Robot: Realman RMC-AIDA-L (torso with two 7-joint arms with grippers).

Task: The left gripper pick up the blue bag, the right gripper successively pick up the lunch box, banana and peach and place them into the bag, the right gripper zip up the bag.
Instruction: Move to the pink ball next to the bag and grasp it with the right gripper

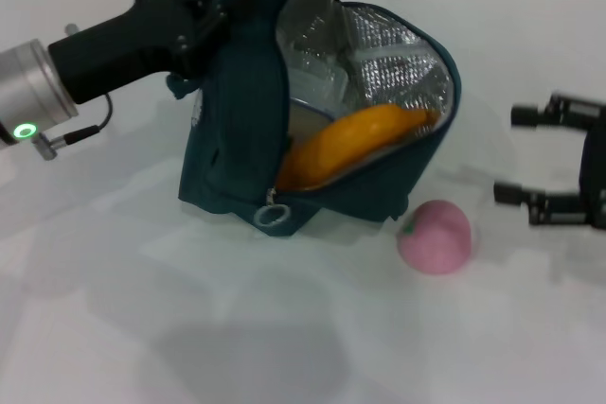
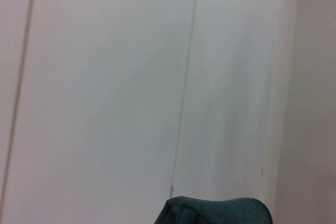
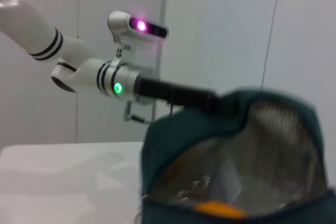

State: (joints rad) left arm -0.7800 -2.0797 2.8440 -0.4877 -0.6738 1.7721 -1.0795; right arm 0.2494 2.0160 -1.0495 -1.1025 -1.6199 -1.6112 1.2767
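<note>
The white tabletop [image 1: 142, 328] is carrying two items. The blue bag [image 1: 232, 139] is sitting near the centre with its mouth open toward the robot's right. The peach [image 1: 436, 237] is resting directly on the surface, just beside the bag's lower right corner and apart from it.

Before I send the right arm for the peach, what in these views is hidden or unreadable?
- Left end effector, head view: fingertips buried behind the dark teal fabric lunch bag, so its grip is unconfirmed.
- Clear plastic lunch box, head view: mostly covered by the long yellow banana and foil lining.
- Right end effector, head view: body cut off by the edge.
- Round pink peach: absent from both wrist views.
</note>
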